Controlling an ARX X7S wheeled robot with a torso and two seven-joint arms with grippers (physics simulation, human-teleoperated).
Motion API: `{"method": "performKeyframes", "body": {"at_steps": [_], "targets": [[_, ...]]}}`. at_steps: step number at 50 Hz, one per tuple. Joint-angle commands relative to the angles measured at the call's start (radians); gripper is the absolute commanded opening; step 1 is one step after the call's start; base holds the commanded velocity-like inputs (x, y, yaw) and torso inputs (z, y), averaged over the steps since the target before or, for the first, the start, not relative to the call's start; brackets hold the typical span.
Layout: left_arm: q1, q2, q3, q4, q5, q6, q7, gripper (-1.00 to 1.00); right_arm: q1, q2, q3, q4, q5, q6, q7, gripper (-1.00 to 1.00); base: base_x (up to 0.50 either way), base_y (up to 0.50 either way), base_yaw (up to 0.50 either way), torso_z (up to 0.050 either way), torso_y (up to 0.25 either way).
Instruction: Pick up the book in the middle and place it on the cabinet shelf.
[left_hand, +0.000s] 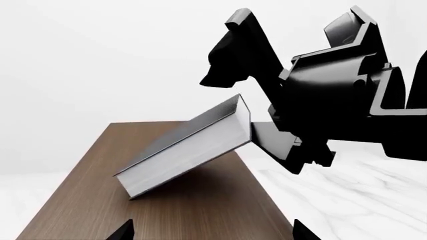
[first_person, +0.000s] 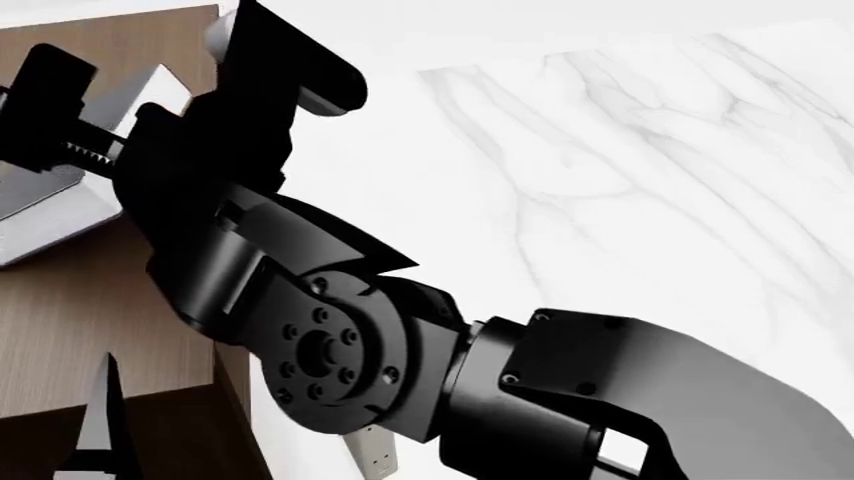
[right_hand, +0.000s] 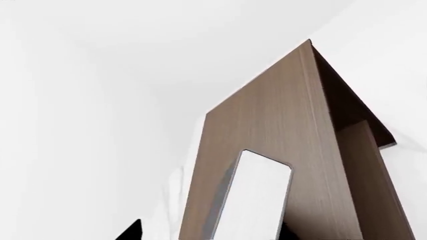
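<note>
The thick hardback book (left_hand: 183, 150) has a charcoal-to-grey plain cover and white page edges; the big wood-grain cabinet (left_hand: 200, 210) shows a brown streaked top; the marble tabletop (first_person: 641, 180) is white with faint grey veins; the robot arm (first_person: 347, 340) is glossy black

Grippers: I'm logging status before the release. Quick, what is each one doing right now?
Left gripper: open, holding nothing.
Right gripper: closed on the book, which is tilted over the cabinet shelf.
</note>
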Motion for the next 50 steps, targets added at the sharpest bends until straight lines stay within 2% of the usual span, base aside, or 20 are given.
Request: {"method": "performKeyframes", "body": {"at_steps": [1, 17, 29, 34, 40, 45, 50], "targets": [[0.001, 0.015, -0.015, -0.002, 0.012, 0.008, 0.021, 1.0, -0.012, -0.002, 0.026, 0.022, -0.025, 0.0, -0.045, 1.0, 0.0, 0.0, 0.0, 0.0, 0.0], [-0.003, 0.012, -0.004, -0.017, 0.016, 0.018, 0.022, 1.0, -0.09, 0.021, -0.002, 0.128, -0.019, 0.016, -0.085, 1.0, 0.0, 0.0, 0.0, 0.0, 0.001], [-0.003, 0.007, -0.004, -0.014, 0.01, 0.017, 0.016, 1.0, -0.106, 0.031, 0.001, 0.137, -0.019, 0.016, -0.091, 1.0, 0.0, 0.0, 0.0, 0.001, 0.001], [-0.002, 0.003, -0.009, -0.009, 0.006, 0.015, 0.012, 1.0, -0.106, 0.069, 0.004, 0.091, -0.029, 0.004, -0.074, 1.0, 0.0, 0.0, 0.0, 0.0, 0.0], [-0.002, 0.002, -0.001, -0.019, 0.014, 0.023, 0.014, 1.0, -0.109, 0.172, 0.018, -0.048, -0.064, -0.043, -0.041, 1.0, 0.0, 0.0, 0.0, 0.0, 0.0], [-0.002, -0.003, 0.004, -0.018, 0.022, 0.016, 0.01, 1.0, -0.143, 0.306, 0.028, -0.205, -0.123, -0.108, -0.034, 1.0, 0.0, 0.0, 0.0, 0.0, 0.0], [-0.037, -0.016, -0.011, 0.006, 0.002, -0.042, -0.008, 1.0, -0.178, 0.462, 0.026, -0.389, -0.265, -0.253, 0.067, 1.0, 0.0, 0.0, 0.0, 0.0, 0.0]]}}
